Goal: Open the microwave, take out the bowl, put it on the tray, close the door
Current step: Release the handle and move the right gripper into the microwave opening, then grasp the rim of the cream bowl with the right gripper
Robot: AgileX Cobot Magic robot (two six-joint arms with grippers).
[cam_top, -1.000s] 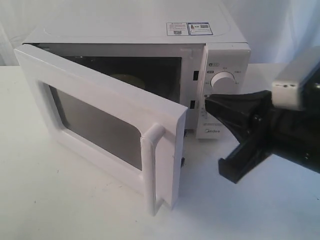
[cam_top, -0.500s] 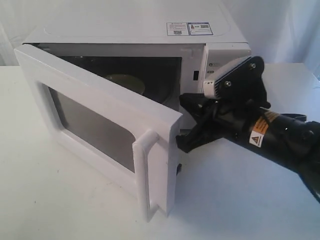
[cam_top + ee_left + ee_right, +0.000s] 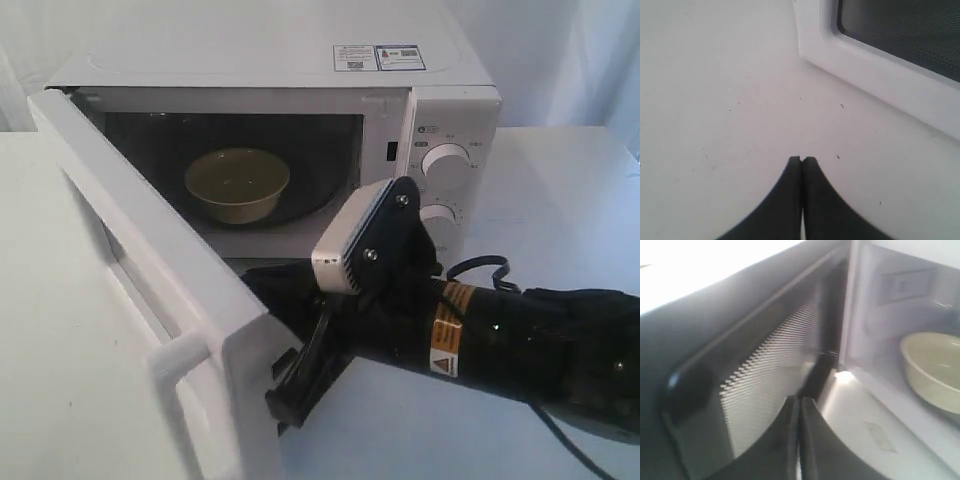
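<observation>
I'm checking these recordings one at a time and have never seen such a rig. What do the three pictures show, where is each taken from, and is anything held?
It is a robot with two arms, each ending in a two-fingered gripper. The wide picture comes from a camera off the arms; the other two from a camera on each wrist. On the white table stands a microwave, its door swung wide open, a cream bowl inside. The right gripper is shut and empty, low between the door's inner side and the microwave's front. The left gripper, seen only from its own wrist, is shut above the table beside the door's outer face. Nothing is held.
</observation>
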